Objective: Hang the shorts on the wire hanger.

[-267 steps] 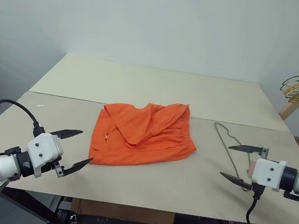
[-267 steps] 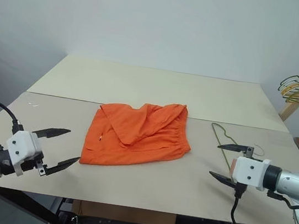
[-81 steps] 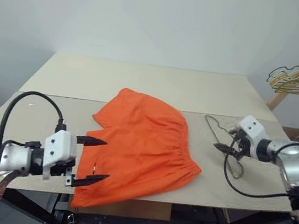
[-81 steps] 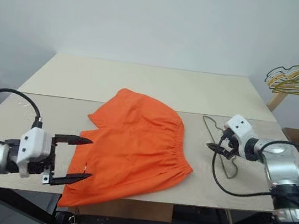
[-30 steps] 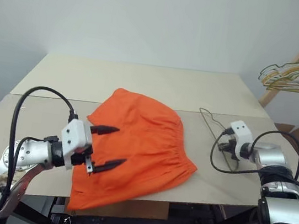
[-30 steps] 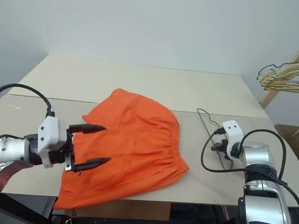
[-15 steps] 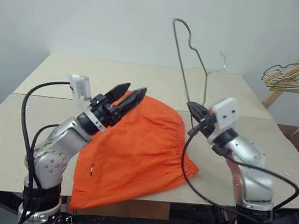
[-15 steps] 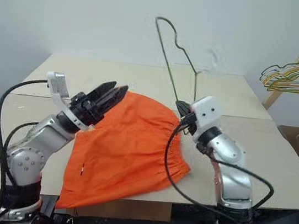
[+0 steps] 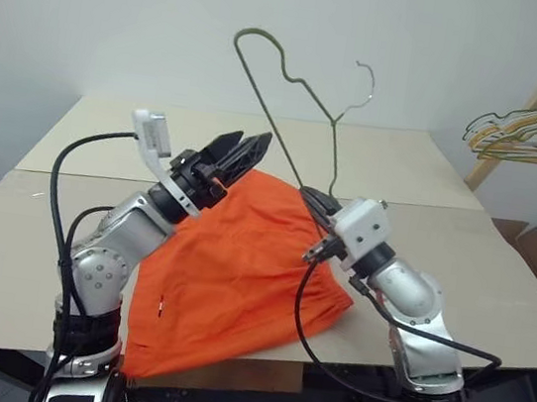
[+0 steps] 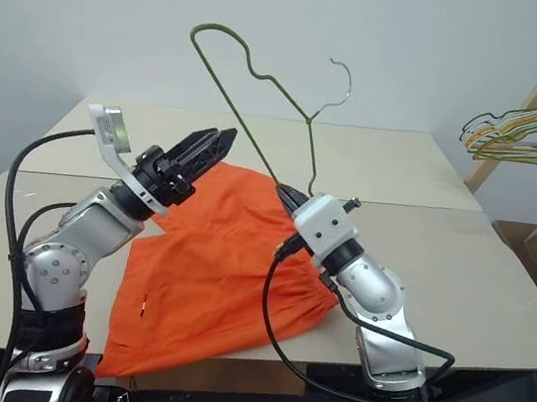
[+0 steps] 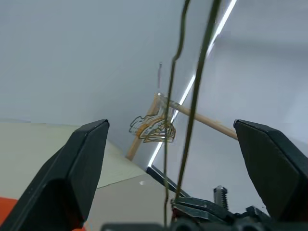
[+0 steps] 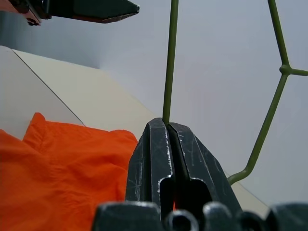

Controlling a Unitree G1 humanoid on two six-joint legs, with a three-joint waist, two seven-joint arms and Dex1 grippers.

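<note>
Above the counter (image 9: 456,287) our right tool (image 9: 311,199), clamped on the wire hanger (image 9: 295,80), has lifted it beside our gaping left tool (image 9: 240,152), so the flat-lying shorts (image 9: 239,267) can be threaded next.

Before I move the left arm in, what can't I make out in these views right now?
- Upper right edge of the shorts: the right tool and its arm cover it in both eye views.
- Wire hanger: both wrist views cut off its upper part at the top edge.
- Hanger bunch: cut off at the eye views' right edge.
</note>
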